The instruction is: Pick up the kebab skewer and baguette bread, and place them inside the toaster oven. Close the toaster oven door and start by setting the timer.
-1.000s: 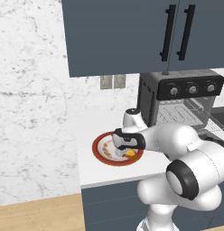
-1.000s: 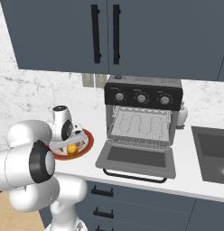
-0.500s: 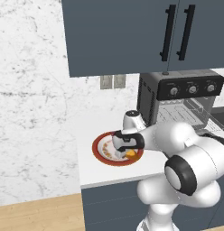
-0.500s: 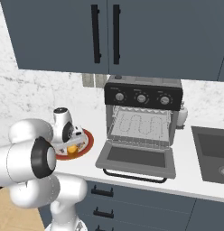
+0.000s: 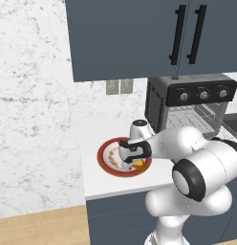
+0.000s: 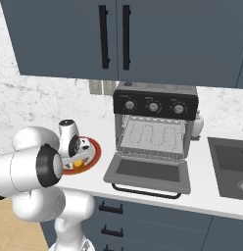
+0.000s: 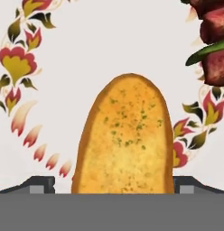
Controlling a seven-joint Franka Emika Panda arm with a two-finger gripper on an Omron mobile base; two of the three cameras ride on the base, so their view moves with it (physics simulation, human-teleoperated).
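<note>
The baguette bread [image 7: 125, 140] lies on a red-rimmed plate [image 5: 103, 160], golden and flecked with green. My gripper [image 7: 114, 185] hangs right over it, open, with one fingertip [image 7: 39, 184] on each side of the loaf's near end. The kebab skewer [image 7: 213, 45], with dark red chunks, lies on the same plate beside the loaf. In the base views the gripper [image 5: 135, 160] points down at the plate, with the orange loaf [image 6: 78, 163] just under it. To the plate's right the toaster oven [image 6: 155, 105] stands with its door [image 6: 148, 171] dropped open and flat.
The open door ends just short of the counter's front edge. A small white bottle [image 6: 198, 125] stands right of the oven, and a sink [image 6: 231, 166] lies beyond it. Dark cabinets [image 6: 113, 34] hang above. The plate [image 6: 95, 149] sits near the counter's left end.
The hand has sunk slightly toward the plate. The jaws stay open and the loaf and skewer have not moved.
</note>
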